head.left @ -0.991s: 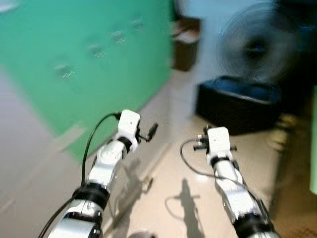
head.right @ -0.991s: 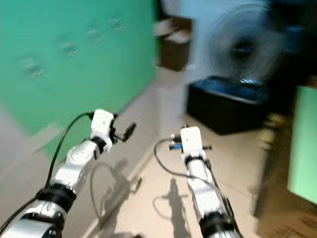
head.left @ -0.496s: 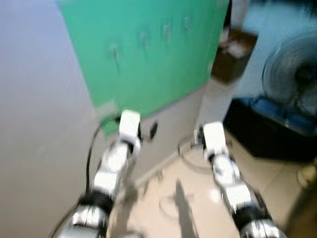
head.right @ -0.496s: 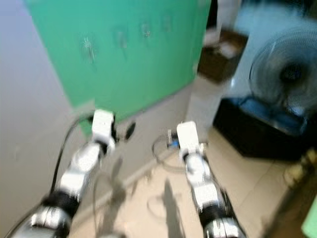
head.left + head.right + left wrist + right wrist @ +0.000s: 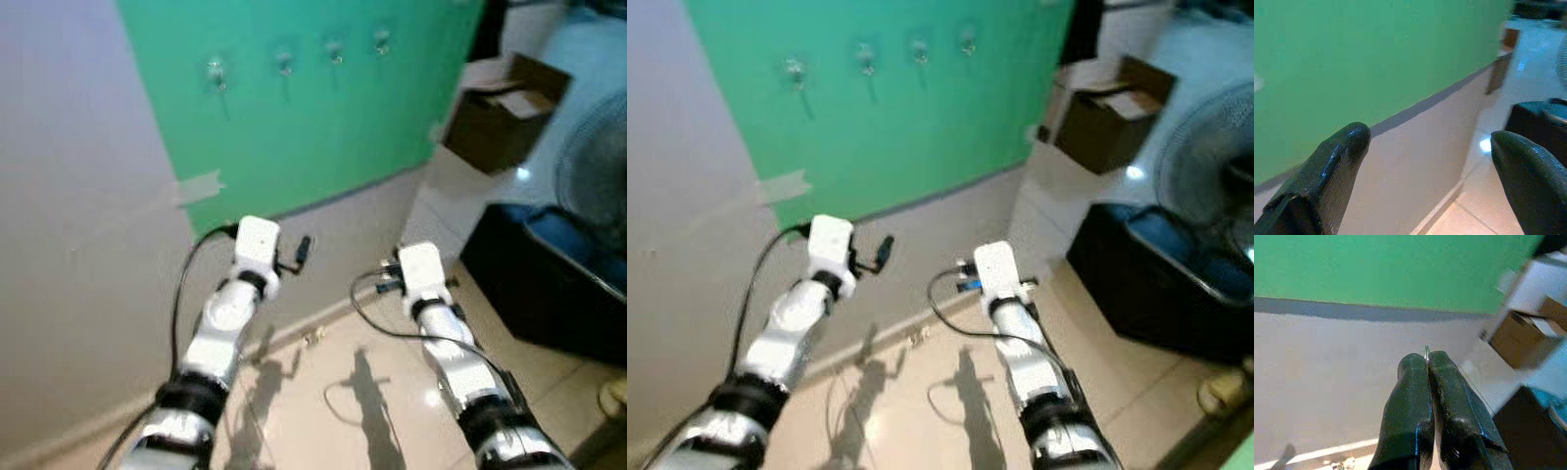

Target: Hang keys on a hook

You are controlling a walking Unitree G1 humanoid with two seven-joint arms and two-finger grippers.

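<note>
Straight ahead, a green panel (image 5: 323,108) is seen fixed to a pale wall (image 5: 78,225), and four small hooks are counted on it in a row: the first hook (image 5: 217,70) at the left, the second hook (image 5: 284,62), the third hook (image 5: 335,48) and the fourth hook (image 5: 381,40) at the right. One strip of tape (image 5: 199,186) is stuck at the panel's lower left corner.

Two arms are held forward, below the panel. The left gripper (image 5: 1430,161) is raised toward the wall with its two black fingers (image 5: 1332,171) spread wide, and nothing is held between them. The right gripper (image 5: 1428,363) is pressed together, and a thin sliver of metal, the tip of a key ring (image 5: 1426,351), is pinched at the fingertips; the keys themselves cannot be made out. The ring is kept well below the hooks and apart from them.

To the right, one open cardboard box (image 5: 505,113) is seen on the far floor, one black bin (image 5: 549,284) nearer, and one fan (image 5: 1205,166) at the right edge. Small debris (image 5: 313,337) lies on the tiled floor (image 5: 392,421) by the wall.
</note>
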